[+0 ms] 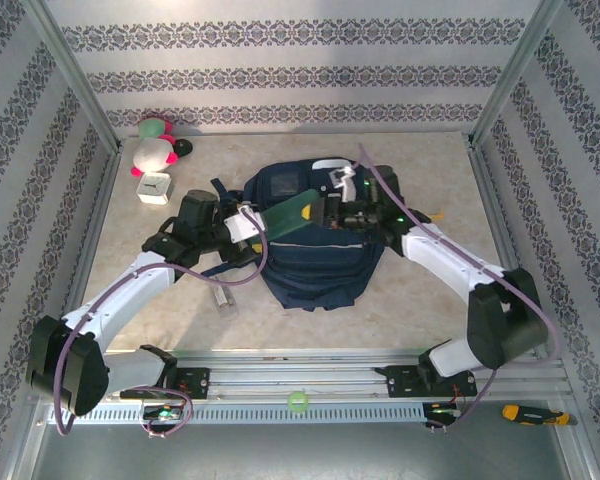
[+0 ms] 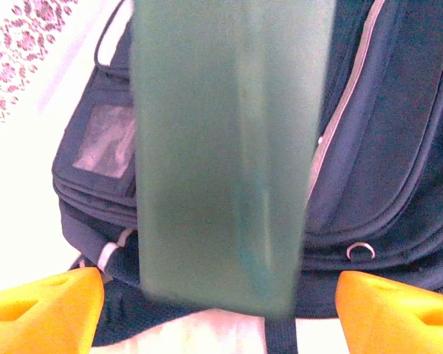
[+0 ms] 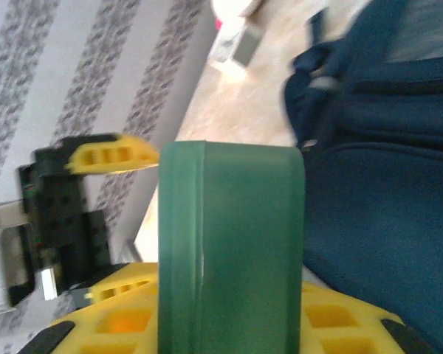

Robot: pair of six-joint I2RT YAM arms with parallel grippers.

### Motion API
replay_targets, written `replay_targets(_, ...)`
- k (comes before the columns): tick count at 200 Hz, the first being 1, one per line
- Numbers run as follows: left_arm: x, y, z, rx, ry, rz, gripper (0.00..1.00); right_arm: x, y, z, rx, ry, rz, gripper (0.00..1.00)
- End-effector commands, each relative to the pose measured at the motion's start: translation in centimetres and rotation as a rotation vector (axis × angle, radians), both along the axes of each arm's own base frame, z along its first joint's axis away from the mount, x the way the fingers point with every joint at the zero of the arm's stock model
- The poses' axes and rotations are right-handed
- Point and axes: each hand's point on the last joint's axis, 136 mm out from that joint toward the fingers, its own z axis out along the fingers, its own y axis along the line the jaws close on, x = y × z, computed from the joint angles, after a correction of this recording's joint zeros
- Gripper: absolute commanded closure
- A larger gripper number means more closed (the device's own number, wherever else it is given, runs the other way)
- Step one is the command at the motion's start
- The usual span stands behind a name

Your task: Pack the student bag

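Note:
The student bag [image 1: 310, 265], navy blue, lies in the middle of the table. Over its left and middle part a flat dark-green case [image 1: 292, 213] hangs between the two grippers. My right gripper [image 1: 325, 210] is shut on one end of the case [image 3: 229, 251], which rises from between its yellow fingers [image 3: 332, 324], with the bag [image 3: 384, 221] beside it. My left gripper [image 1: 252, 224] is open at the other end. Its orange fingertips [image 2: 52, 306] stand wide of the case [image 2: 221, 147] on both sides, not touching it. Behind the case is the bag [image 2: 399, 147].
A pink, white and green plush toy [image 1: 155, 145] and a small white box [image 1: 154, 187] sit at the back left. A small clear object [image 1: 223, 298] lies left of the bag. On the front rail are a green ball [image 1: 298, 401] and an orange-handled screwdriver [image 1: 530, 413]. Patterned walls enclose three sides.

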Motion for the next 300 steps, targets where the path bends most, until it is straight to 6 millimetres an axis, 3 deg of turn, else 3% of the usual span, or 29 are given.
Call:
replay_targets(1,0.1,-2.9,1.0,0.014,-0.055,-0.076,0.18,1.2,-4.3,2.0,0.035,-0.074,-0.209,0.82)
replay_targets(28,-1.3,-7.6,-2.6,0.134,-0.016,-0.239,0.19,1.0,-10.5,1.4,0.098,-0.060,-0.468,0.82)
replay_targets(56,-1.7,-11.4,-5.4,0.144,0.022,-0.321,0.20,-0.8,-15.4,2.1,0.104,-0.118,-0.652,0.84)
replay_targets(101,1.0,-14.8,-6.8,0.133,0.003,-0.283,0.21,-3.4,-19.7,2.7,0.108,-0.176,-0.818,0.85)
replay_targets(111,1.6,-15.1,-6.7,0.125,-0.004,-0.271,0.28,-3.7,-20.0,2.7,0.104,-0.175,-0.828,0.85)
replay_targets(124,2.0,-15.3,-6.6,0.124,-0.009,-0.262,0.52,-3.9,-20.2,2.8,0.101,-0.173,-0.830,0.85)
replay_targets(150,2.6,-15.3,-5.0,0.102,-0.031,-0.218,0.91,-3.8,-20.4,2.7,0.106,-0.154,-0.834,0.85)
replay_targets(161,3.2,-15.0,-3.7,0.083,-0.053,-0.171,1.00,-3.8,-20.5,2.6,0.112,-0.144,-0.840,0.85)
replay_targets(186,4.7,-14.0,0.0,0.040,-0.096,-0.050,1.00,-3.9,-20.9,3.1,0.162,-0.110,-0.873,0.86)
replay_targets(228,8.9,-12.3,6.0,-0.080,-0.100,0.193,1.00,-5.2,-21.9,3.0,0.196,-0.078,-0.952,0.85)
replay_targets(266,12.1,-11.9,8.7,-0.136,-0.104,0.354,1.00,-6.8,-21.6,3.5,0.176,-0.058,-0.937,0.85)
replay_targets(300,14.0,-12.3,11.2,-0.247,-0.092,0.432,1.00,-7.1,-20.0,1.8,0.159,0.037,-0.854,0.85)
